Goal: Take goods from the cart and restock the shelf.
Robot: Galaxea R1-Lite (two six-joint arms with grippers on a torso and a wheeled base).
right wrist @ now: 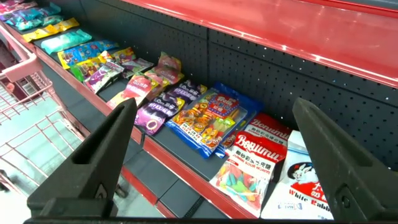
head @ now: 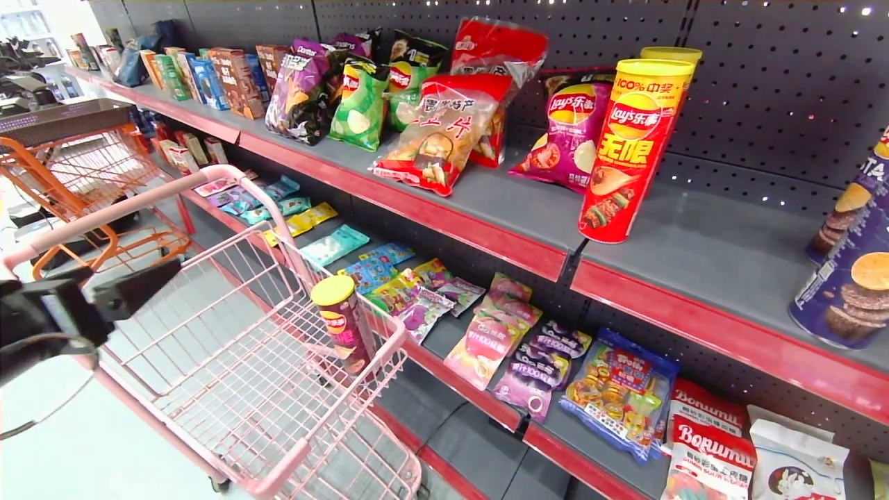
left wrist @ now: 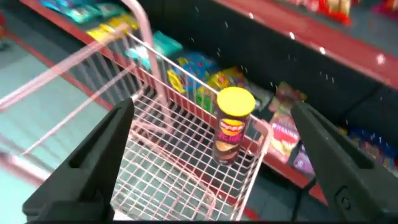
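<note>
Arm at left: your left gripper [left wrist: 212, 107] hangs spread wide and empty above the pink cart [head: 208, 175].
Cart: it stands just beside the shelf.
Can [head: 342, 323]: purple with a yellow lid, upright in the cart's corner nearest the shelf.
Lower shelf [head: 458, 385]: candy bags [head: 486, 340] lie flat.
Arm at right: your right gripper [right wrist: 214, 106] is spread, empty, facing the lower shelf.

The blue tubes [head: 851, 278] are cut off by the head view's right edge, the cart [head: 139, 205] and the white bag [head: 799, 465] by its bottom edge. The boxes [head: 208, 76] at the far end of the shelf [head: 528, 201] are too small to tell apart.
</note>
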